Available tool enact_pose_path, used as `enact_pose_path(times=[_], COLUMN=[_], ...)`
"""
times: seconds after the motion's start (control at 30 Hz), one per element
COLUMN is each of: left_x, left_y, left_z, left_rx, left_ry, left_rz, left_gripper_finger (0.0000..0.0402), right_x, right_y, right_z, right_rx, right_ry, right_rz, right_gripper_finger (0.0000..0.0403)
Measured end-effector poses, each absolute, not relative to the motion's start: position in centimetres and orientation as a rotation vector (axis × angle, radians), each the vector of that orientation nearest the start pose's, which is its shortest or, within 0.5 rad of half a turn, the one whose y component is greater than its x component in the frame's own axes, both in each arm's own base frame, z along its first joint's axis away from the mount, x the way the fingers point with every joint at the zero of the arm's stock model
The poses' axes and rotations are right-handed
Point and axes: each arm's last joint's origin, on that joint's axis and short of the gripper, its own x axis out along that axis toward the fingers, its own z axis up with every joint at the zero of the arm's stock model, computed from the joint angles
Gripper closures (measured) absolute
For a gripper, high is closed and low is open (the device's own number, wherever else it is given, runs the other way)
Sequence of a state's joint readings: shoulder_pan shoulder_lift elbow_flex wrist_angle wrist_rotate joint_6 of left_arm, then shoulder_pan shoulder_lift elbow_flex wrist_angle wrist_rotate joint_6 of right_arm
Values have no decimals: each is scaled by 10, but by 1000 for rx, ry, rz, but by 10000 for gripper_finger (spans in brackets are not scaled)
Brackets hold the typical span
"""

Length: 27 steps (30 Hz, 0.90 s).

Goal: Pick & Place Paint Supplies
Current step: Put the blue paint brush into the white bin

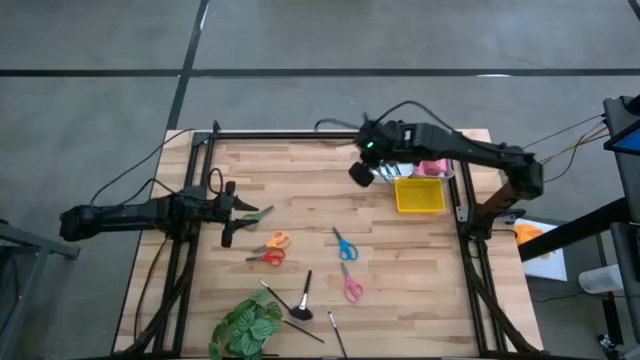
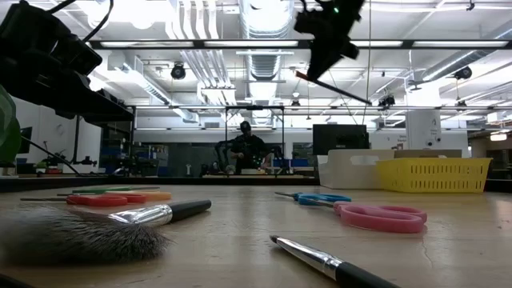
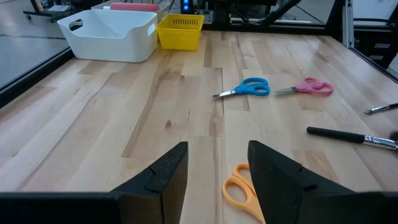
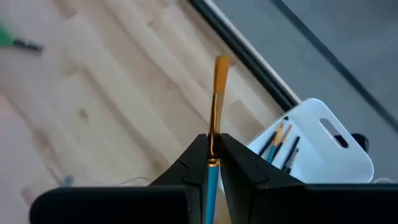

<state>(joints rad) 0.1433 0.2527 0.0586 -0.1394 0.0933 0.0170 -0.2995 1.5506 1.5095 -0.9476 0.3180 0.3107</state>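
Observation:
My right gripper (image 1: 363, 168) hangs high over the table's far side, next to the white bin (image 1: 392, 172), shut on a thin blue-handled brush (image 4: 217, 106) with an orange tip. The low view shows that brush (image 2: 336, 86) well above the table. In the bin lie more brushes (image 4: 281, 142), and pink tubes (image 1: 432, 167) lie in a separate bin beside it. My left gripper (image 3: 217, 171) is open, low over the table's left side, beside green scissors (image 1: 262, 213), with orange scissors (image 3: 241, 190) just ahead of it. Red (image 1: 268, 257), blue (image 1: 345, 245) and pink scissors (image 1: 352, 286) and loose brushes (image 1: 303, 295) lie flat on the table. My right gripper pinches the brush between its two fingers where the blue handle meets the gold ferrule (image 4: 213, 160). The fingers lie along the brush. Its orange bristle end (image 4: 221, 65) sticks out past the fingertips. The brush is lifted clear and slants down in the low view.
A yellow basket (image 1: 420, 195) stands near the table's right edge beside the white bin. A green leafy plant (image 1: 245, 325) sits at the near edge. A dark frame rail (image 1: 300, 135) borders the table. Bare wood (image 1: 300, 190) lies between the two grippers.

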Motion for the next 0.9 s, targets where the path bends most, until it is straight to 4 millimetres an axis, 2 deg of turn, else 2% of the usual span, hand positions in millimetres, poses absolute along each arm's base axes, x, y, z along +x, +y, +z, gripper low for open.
enact_pose_path(times=[0.23, 0.43, 0.67, 0.9], left_x=[107, 107, 107, 107], left_y=[13, 13, 13, 13], left_z=[150, 150, 150, 150], left_rx=[-22, -22, -22, -22], left_ry=[332, 332, 332, 331], left_rz=[47, 47, 47, 46], left_gripper_finger=[232, 232, 232, 232], right_x=[256, 234, 229, 233], right_y=[-149, -190, -227, -241], right_z=[312, 286, 260, 231], right_rx=[407, 547, 676, 783], right_ry=[808, 779, 749, 820], right_rz=[-904, -1001, -1053, -1058], right_gripper_finger=[375, 375, 375, 375])
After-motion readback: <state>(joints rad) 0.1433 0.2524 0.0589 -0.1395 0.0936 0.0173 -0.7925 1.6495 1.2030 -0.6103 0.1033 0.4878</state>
